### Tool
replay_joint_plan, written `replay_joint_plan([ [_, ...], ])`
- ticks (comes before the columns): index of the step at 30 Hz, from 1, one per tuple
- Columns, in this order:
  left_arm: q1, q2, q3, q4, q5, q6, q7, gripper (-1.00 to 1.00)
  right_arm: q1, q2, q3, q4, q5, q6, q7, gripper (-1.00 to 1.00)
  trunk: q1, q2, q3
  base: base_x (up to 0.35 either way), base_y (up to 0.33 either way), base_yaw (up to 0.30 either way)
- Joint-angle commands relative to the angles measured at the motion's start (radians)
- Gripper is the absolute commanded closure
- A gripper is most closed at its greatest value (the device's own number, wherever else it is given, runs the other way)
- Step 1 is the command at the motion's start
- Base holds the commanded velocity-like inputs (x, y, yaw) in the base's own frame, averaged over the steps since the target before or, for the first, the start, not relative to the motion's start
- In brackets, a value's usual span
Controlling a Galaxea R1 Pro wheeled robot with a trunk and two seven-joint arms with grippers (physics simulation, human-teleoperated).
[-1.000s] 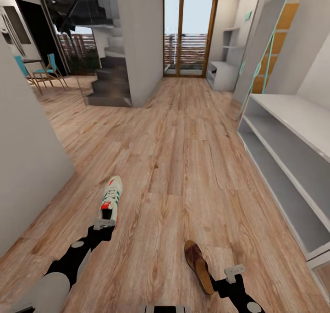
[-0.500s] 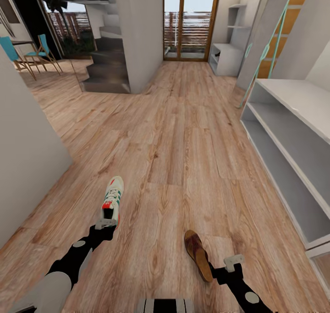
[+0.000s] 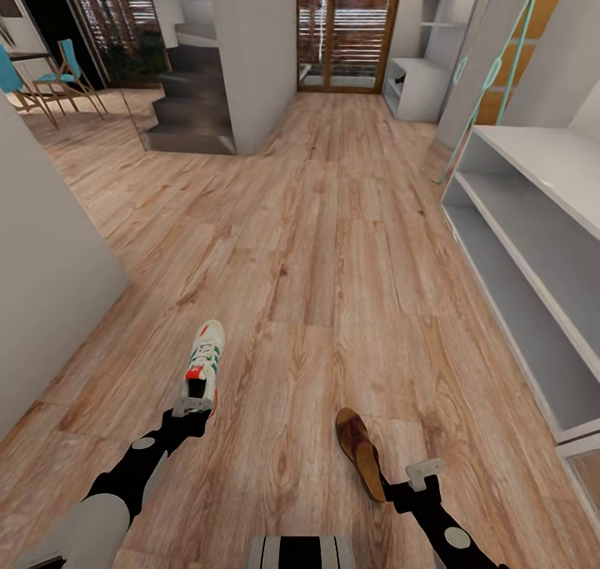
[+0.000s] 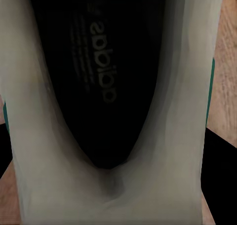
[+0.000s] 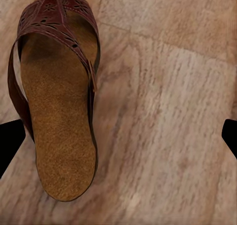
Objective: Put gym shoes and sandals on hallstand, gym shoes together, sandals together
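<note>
1. The left arm (image 3: 133, 469) has glossy black links, a round grey joint cap and a pale grey-white forearm shell.
2. The right arm (image 3: 446, 527) is black with a grey disc.
3. Each wrist carries a light grey bracket.
4. A black-and-grey striped trunk part (image 3: 300, 551) sits between the arms.

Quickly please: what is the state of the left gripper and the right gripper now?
Left gripper: at the gym shoe heel; closed, holding the shoe.
Right gripper: open, holding nothing, beside the sandal.
</note>
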Motion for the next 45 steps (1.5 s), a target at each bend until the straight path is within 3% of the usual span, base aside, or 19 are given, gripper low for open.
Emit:
replay_joint_plan([
  [1,-0.001,-0.001,0.008,0.001,-0.011,-0.005,-0.007,1.00,0.000,-0.001,0.002,0.001,0.005,-0.003,-0.001,-1.00,0.000,0.000,-0.001,0.000,0.000,0.106],
  [7,0.000,0.000,0.008,0.001,-0.011,-0.005,-0.007,1.00,0.000,-0.001,0.002,0.000,0.005,-0.004,-0.002,-1.00,0.000,0.000,-0.006,0.000,0.000,0.183],
  [23,0.001,0.000,0.008,0.001,-0.011,-0.006,-0.007,1.00,0.000,-0.002,0.001,0.001,0.005,-0.006,-0.002,-1.00,0.007,-0.004,-0.071,0.000,0.000,0.058],
  [45,0.002,0.000,0.010,0.001,-0.010,-0.006,-0.007,1.00,0.000,-0.002,-0.003,0.002,0.005,-0.007,-0.002,-1.00,0.017,-0.009,-0.185,0.000,0.000,0.048],
])
